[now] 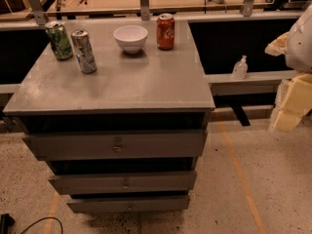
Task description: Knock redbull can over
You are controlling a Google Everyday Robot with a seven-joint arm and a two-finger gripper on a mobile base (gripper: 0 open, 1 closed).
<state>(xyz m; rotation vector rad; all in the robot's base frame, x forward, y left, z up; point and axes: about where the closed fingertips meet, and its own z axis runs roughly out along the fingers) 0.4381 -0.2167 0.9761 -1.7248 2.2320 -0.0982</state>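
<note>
The redbull can (84, 51) is slim, silver-grey with dark bluish markings. It stands upright at the back left of the grey cabinet top (146, 87). My gripper (291, 104), yellowish below a white arm part, is at the right edge of the view. It is off the cabinet, far to the right of the can and higher than the cabinet top. It holds nothing that I can see.
A green-patterned can (58, 40) stands just left of the redbull can. A white bowl (130, 37) and a red cola can (165, 31) stand at the back. A clear pump bottle (240, 68) sits on a ledge to the right. Drawers (117, 145) face front.
</note>
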